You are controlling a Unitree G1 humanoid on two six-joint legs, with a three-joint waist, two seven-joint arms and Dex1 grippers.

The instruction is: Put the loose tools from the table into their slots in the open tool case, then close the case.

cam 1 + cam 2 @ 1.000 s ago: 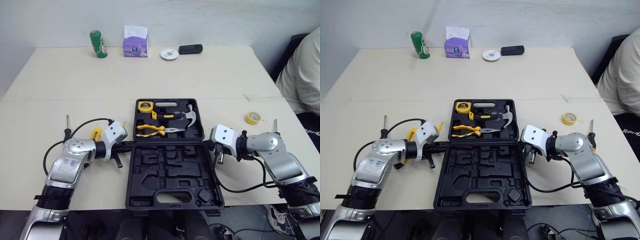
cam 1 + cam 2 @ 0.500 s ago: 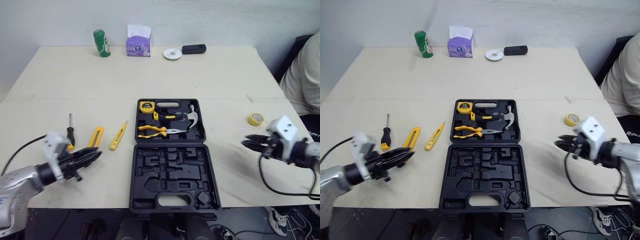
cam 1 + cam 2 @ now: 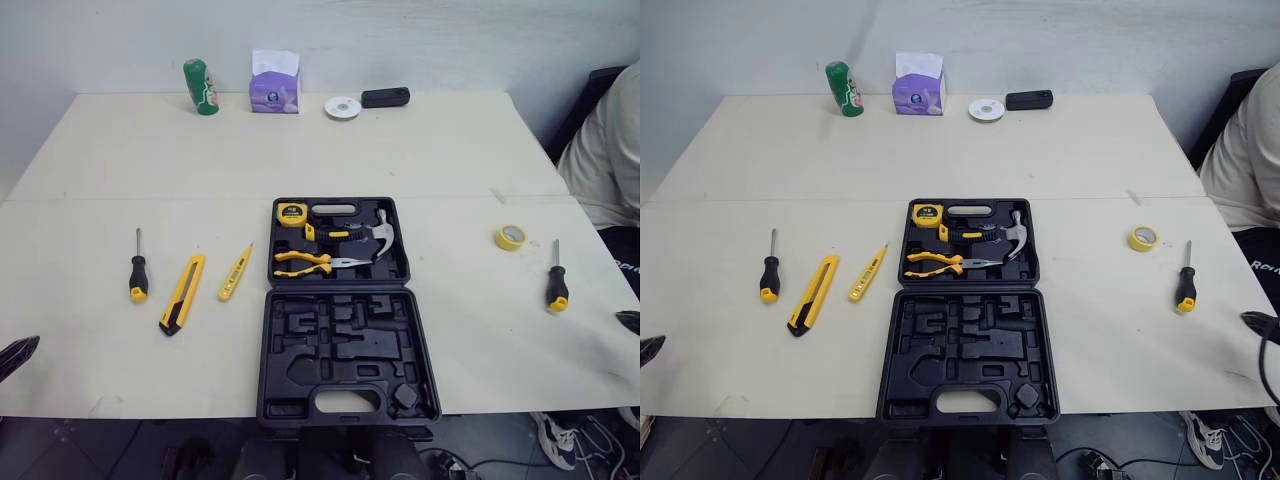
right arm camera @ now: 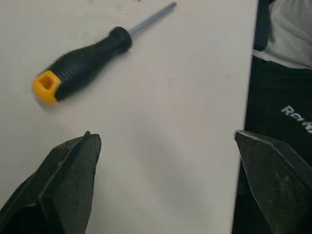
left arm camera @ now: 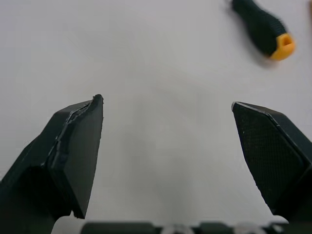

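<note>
Lying open at the middle of the table's (image 3: pixel 330 150) near edge, the case (image 3: pixel 345 345) is carrying a hammer (image 3: pixel 378 232), pliers (image 3: pixel 305 262) and a tape measure (image 3: pixel 291 212) in its far half; its near half is showing bare moulded recesses. Both grippers are hovering low at the near corners, fingers spread wide and holding nothing: the left gripper (image 5: pixel 165 101) at the left corner, the right gripper (image 4: pixel 163 134) at the right.

Loose tools are lying outside the case: a knife (image 3: pixel 181 307), a left screwdriver (image 3: pixel 137 275) and a tester (image 3: pixel 235 272) to its left, and a right screwdriver (image 3: pixel 556 282) toward the right edge.

Risk, as judged: the round screwdriver handles are likely to roll under an off-centre pinch, and a nudge could be sending the right one over the nearby edge.

The wrist views are giving the finger spread and each screwdriver's handle up close. The eye views are giving the overall layout of case and tools, with mere fingertips at the sides.
</note>
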